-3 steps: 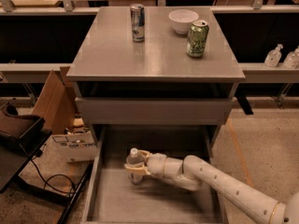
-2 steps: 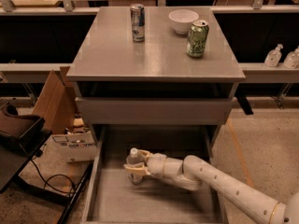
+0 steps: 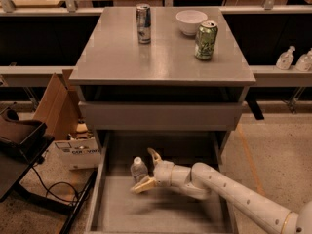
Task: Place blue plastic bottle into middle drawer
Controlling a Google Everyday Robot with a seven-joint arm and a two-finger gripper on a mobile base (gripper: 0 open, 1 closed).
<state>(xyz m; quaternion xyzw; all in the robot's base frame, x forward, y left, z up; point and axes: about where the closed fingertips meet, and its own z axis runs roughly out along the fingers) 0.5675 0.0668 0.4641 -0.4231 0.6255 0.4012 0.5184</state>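
Bottle [image 3: 138,169] upright in drawer [image 3: 161,211], spread gripper [image 3: 148,171] beside it

The white arm [image 3: 234,191] reaches in low from the right, its end effector [image 3: 147,171] pointing left, fingers [image 3: 142,186] spread apart.

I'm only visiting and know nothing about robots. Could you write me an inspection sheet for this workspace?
Surface: grey cabinet top, holding three items.
Job's things: blue plastic bottle upright inside the pulled-out middle drawer.
Clutter: silver-blue can, white bowl, green can on the cabinet top.
Grippers: pincer open, straddling the bottle, low in the drawer.
Cables: black cable on the floor, left.
Surroundings: cardboard boxes left; dispenser bottles on the right shelf.
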